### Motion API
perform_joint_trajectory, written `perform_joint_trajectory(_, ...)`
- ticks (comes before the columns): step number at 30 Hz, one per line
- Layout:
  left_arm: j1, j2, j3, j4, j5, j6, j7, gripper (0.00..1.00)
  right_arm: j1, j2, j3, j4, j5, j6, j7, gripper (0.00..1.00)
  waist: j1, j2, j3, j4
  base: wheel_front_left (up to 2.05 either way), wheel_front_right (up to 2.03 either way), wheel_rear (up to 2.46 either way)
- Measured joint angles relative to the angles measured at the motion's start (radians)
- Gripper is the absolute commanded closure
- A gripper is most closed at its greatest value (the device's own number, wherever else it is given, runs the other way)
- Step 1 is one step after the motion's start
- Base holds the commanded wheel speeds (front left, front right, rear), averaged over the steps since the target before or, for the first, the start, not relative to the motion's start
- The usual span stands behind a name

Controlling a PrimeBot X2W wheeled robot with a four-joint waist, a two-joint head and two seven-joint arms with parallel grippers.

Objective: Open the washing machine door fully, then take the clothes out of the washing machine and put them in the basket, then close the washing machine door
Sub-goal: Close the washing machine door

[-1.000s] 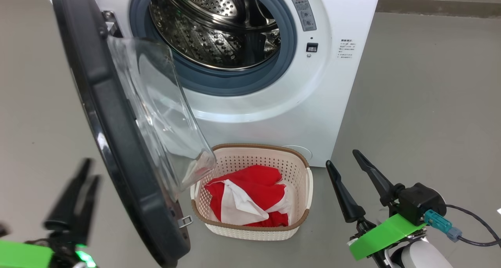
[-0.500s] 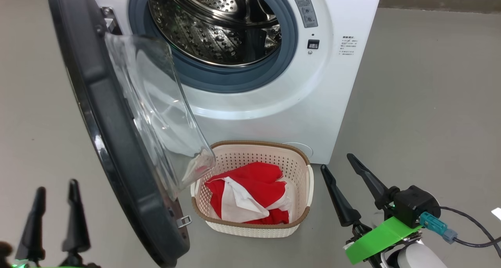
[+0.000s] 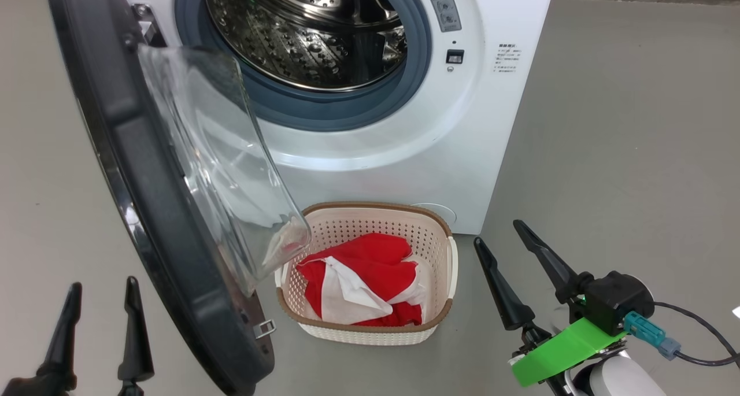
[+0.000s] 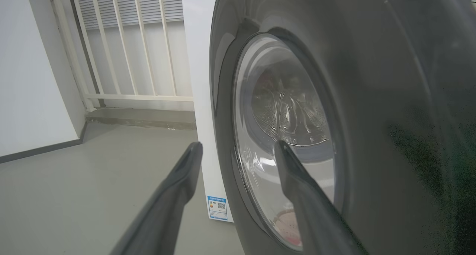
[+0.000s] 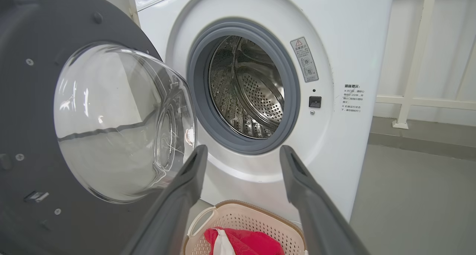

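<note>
The left gripper (image 3: 103,284) is released, its two fingers spread with nothing between them, low on the floor (image 3: 607,153) side at the left, near the outer face of the door (image 3: 144,182). In its wrist view the fingers point toward that face, and whether either one touches it cannot be told. The right gripper (image 3: 498,234) is likewise spread and holds nothing, just right of the basket (image 3: 376,206) and apart from it. The door stands swung out from the washer (image 3: 404,170) on its left hinge, its glass bowl (image 3: 219,153) bulging toward the basket. The drum (image 3: 300,32) mouth is uncovered, showing perforated steel. The basket sits on the floor against the washer's foot, with the red and white clothes (image 3: 370,274) bunched inside it.
</note>
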Motion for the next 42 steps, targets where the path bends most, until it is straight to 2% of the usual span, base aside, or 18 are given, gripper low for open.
perform_joint_trajectory(8,0.003,-0.056,0.045,0.054,0.09,-0.048,0.0,0.0,0.0,0.0,-0.005,-0.012,-0.011,0.0,0.0,0.0,0.0,0.0,-0.009,-0.001,0.0,0.0,0.0)
perform_joint_trajectory(14,0.025,-0.084,0.053,0.067,0.133,-0.065,0.0,0.0,0.0,0.0,-0.005,-0.014,-0.018,0.0,0.0,0.0,0.0,0.0,-0.009,0.001,0.0,0.0,0.0)
perform_joint_trajectory(26,0.025,-0.116,0.074,0.08,0.145,-0.076,0.0,0.0,0.0,-0.003,-0.004,-0.012,-0.018,0.0,0.0,0.0,0.0,0.0,-0.01,0.007,0.0,0.0,0.0)
perform_joint_trajectory(40,0.025,-0.12,0.077,0.082,0.173,-0.076,0.0,0.0,0.0,-0.008,0.001,-0.006,-0.018,0.0,0.0,0.0,0.0,0.0,-0.027,0.007,0.0,0.0,0.0)
perform_joint_trajectory(42,0.026,-0.121,0.078,0.081,0.171,-0.084,0.0,1.0,0.0,-0.008,0.002,-0.006,-0.018,0.0,0.0,0.0,0.0,0.0,-0.03,0.006,0.0,0.0,0.0)
